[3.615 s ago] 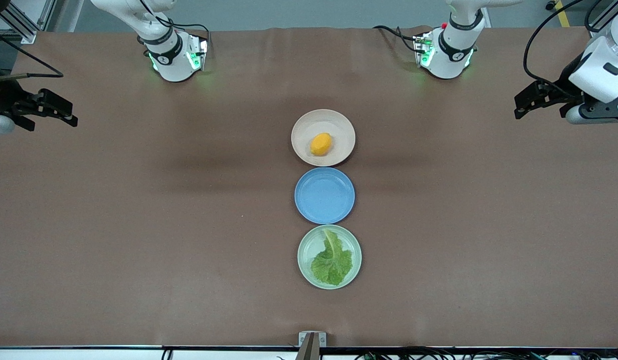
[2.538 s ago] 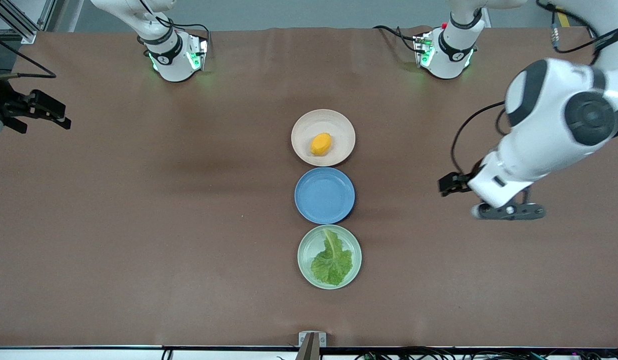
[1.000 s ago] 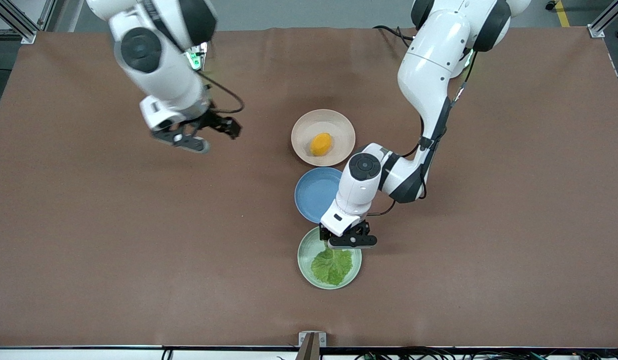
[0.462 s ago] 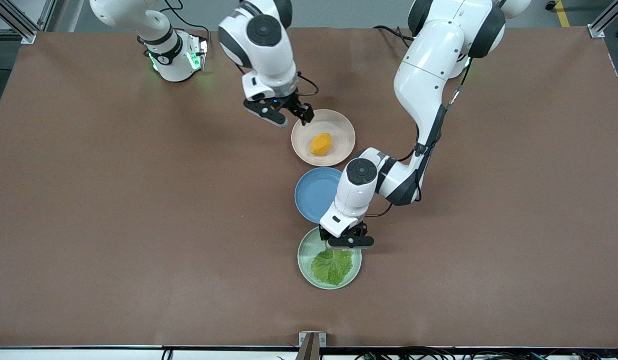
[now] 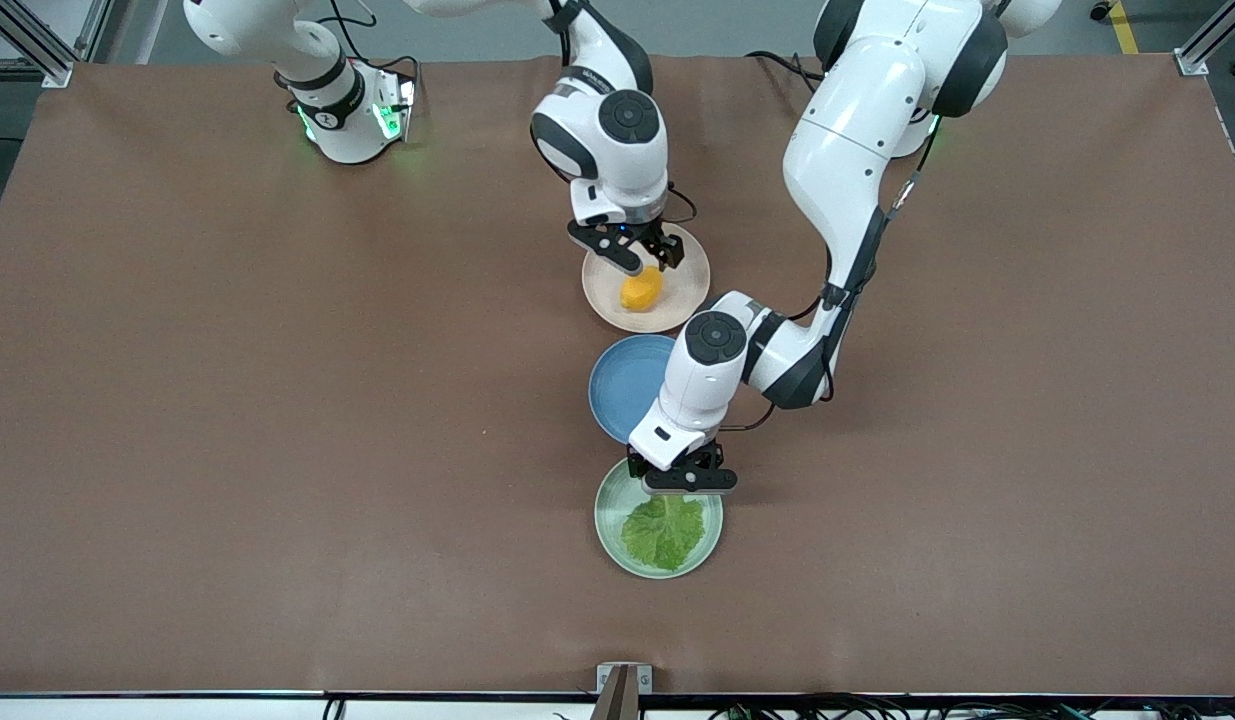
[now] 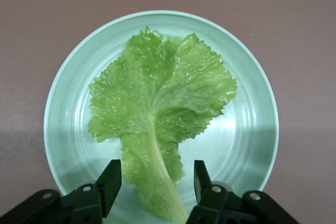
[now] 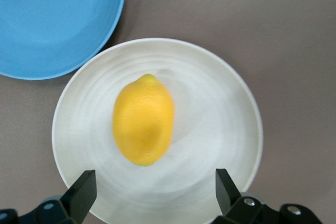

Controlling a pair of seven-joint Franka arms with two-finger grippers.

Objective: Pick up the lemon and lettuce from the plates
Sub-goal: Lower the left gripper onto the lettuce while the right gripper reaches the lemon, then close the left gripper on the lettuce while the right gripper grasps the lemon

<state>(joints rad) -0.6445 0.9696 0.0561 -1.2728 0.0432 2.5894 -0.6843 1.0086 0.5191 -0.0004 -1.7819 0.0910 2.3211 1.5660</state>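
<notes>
Lettuce (image 6: 157, 111) is probably the trickier grab here: it lies flat in the green plate (image 6: 252, 93), and the left gripper (image 6: 157, 184) hangs right over the stem end with its fingers (image 6: 110, 179) spread, the pale rib running between them. Since the leaf is thin and limp, I'd guess the tips could close on air above it, or press into the plate and scrape, or pinch only the edge so the leaf tears or slides out on the lift. The plate looks light too, so a low push might shove it toward the blue plate (image 5: 622, 385) just beside it. Over at the beige plate (image 7: 231, 124), the right gripper (image 7: 155, 195) is also spread wide, hovering above the lemon (image 7: 143, 119), but the wrist view shows the fruit sitting close to the gap's middle and just ahead of the fingertips rather than between them. If it drops from there, one finger might land on the rounded skin and roll the lemon away or squirt it off the plate. Both arms are also working fairly near each other, so elbows could crowd on the way up.
</notes>
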